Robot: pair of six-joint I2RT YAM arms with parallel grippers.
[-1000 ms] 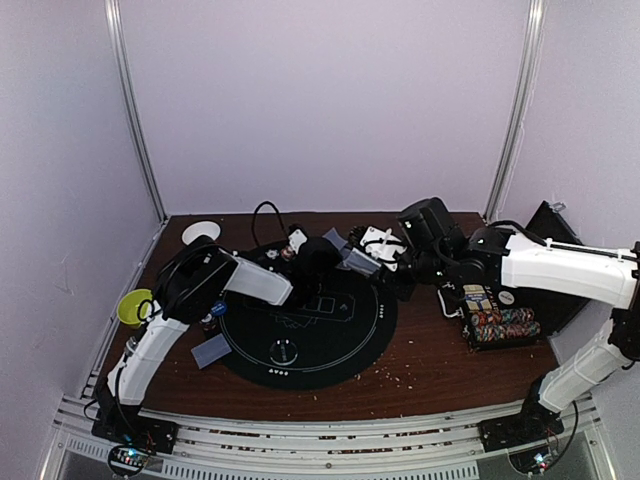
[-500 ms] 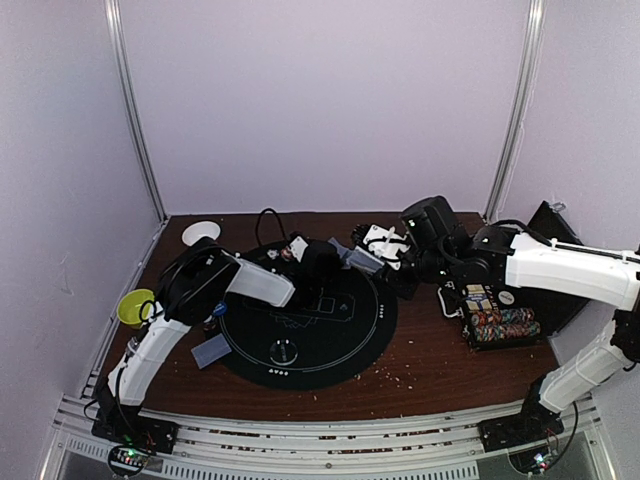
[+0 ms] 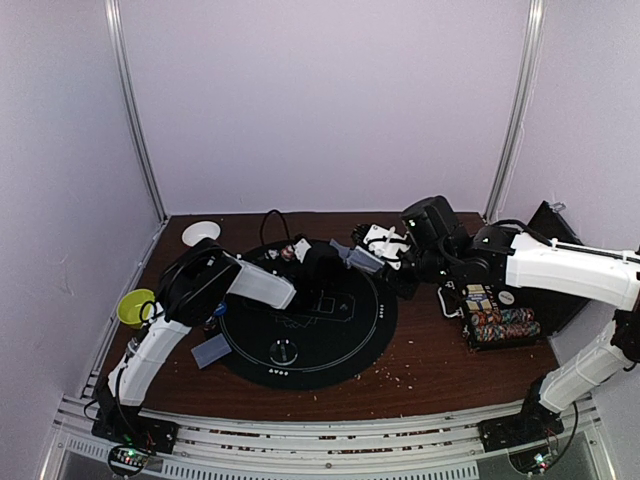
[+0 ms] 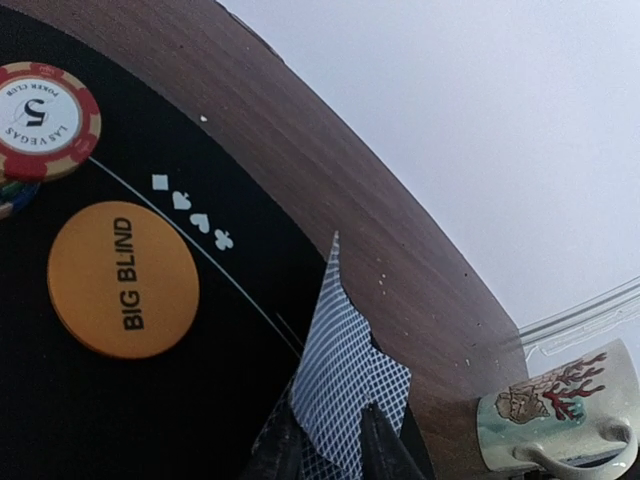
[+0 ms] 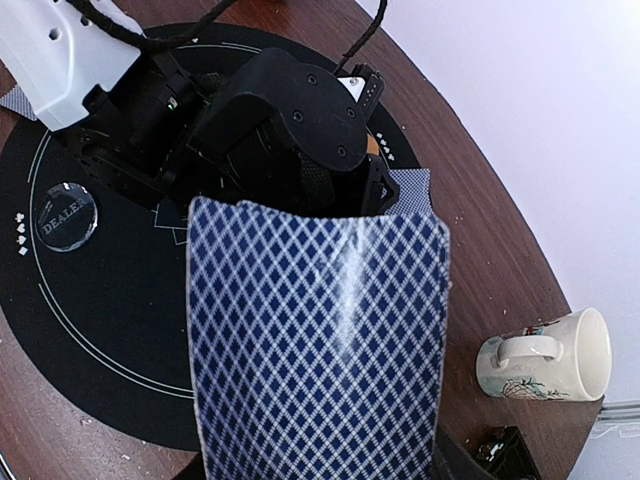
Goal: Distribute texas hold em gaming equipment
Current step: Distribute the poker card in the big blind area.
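Observation:
My left gripper [image 4: 330, 448] is shut on a playing card [image 4: 345, 365] with a blue lattice back, held at the far edge of the black round mat [image 3: 330, 345]. An orange BIG BLIND disc [image 4: 122, 280] and a red-striped poker chip [image 4: 42, 120] lie on the mat beside it. My right gripper [image 3: 374, 258] holds a blue diamond-backed card [image 5: 320, 350] upright, just right of the left gripper [image 5: 300, 130]; its fingers are hidden behind the card. A clear DEALER disc [image 5: 65, 215] lies on the mat. A rack of striped chips [image 3: 500, 325] stands at the right.
A white mug [image 5: 545, 355] with a coral pattern stands on the wood table behind the mat. A loose card [image 3: 210, 350] lies off the mat's left edge. A yellow-green bowl [image 3: 133, 305] and a white disc [image 3: 201, 232] are at the far left.
My left gripper has turned and settled slightly at the mat's far edge. The cards between the two grippers have shifted a little. The right arm has barely moved.

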